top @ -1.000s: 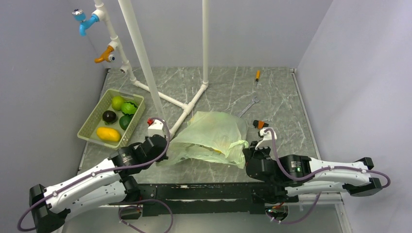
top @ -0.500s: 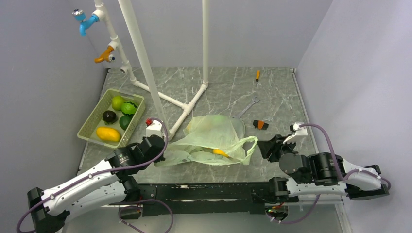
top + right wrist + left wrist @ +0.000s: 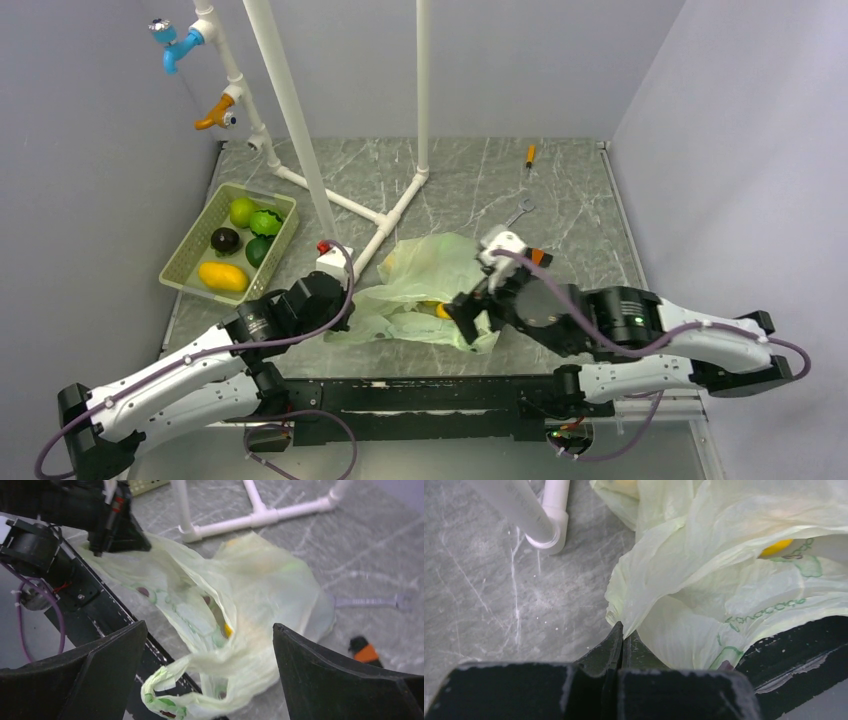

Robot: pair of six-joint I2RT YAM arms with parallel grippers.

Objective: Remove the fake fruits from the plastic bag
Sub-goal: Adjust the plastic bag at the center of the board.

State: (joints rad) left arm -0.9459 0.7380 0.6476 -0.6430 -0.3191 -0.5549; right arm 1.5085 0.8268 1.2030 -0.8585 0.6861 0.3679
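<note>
The pale-green plastic bag point(image 3: 432, 280) lies crumpled near the table's front edge. My left gripper point(image 3: 345, 303) is shut on its left edge; in the left wrist view the closed jaws point(image 3: 622, 631) pinch a fold of the bag point(image 3: 704, 580). My right gripper point(image 3: 472, 318) hovers over the bag's right side, wide open point(image 3: 209, 626), with a loose handle loop point(image 3: 165, 680) below it. One yellow fake fruit point(image 3: 228, 629) point(image 3: 776, 547) point(image 3: 441, 310) shows through the bag's mouth. Whatever else is in the bag is hidden.
A pale-green slotted basket point(image 3: 185, 250) at the left holds yellow point(image 3: 222, 276), dark point(image 3: 225, 239) and green point(image 3: 242, 211) fruits. A white pipe frame point(image 3: 385, 215) stands behind the bag. A wrench point(image 3: 512, 218), a screwdriver point(image 3: 529, 155) and a small orange-black object point(image 3: 541, 257) lie at the right rear.
My right gripper pulled the bag's right end out to the right, let go of it, then came back over the bag with its jaws wide open. The left gripper kept its hold.
</note>
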